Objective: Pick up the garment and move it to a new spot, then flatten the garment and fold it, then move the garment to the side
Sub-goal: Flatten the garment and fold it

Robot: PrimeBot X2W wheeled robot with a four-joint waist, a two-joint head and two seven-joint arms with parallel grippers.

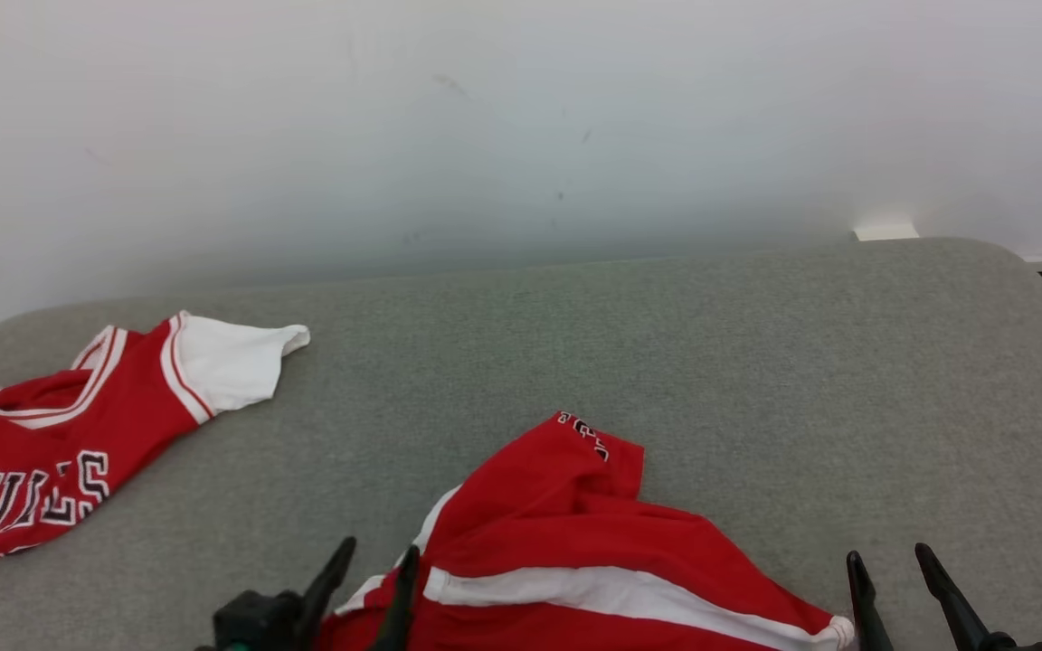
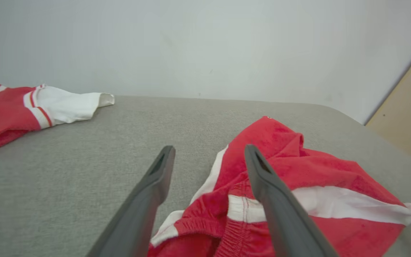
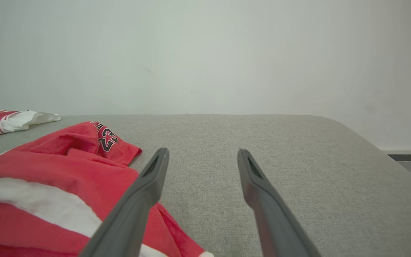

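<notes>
With left tool (image 1: 378,561) and right tool (image 1: 888,556) both spread and empty, closing on the crumpled red shorts (image 1: 557,524) could pinch 2 layers, spoiling the flattening.

I count two garments on one grey fabric-covered surface (image 1: 756,380): one red lettered jersey with a white sleeve (image 1: 51,443) far left, one crumpled red white-striped shorts (image 1: 566,533) near centre. I count two dark-fingered grippers: left gripper (image 1: 381,548), right gripper (image 1: 887,551).

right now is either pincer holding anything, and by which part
Nothing is held. The left pincer stands open at the shorts' edge; the right pincer is open beside them.
</notes>
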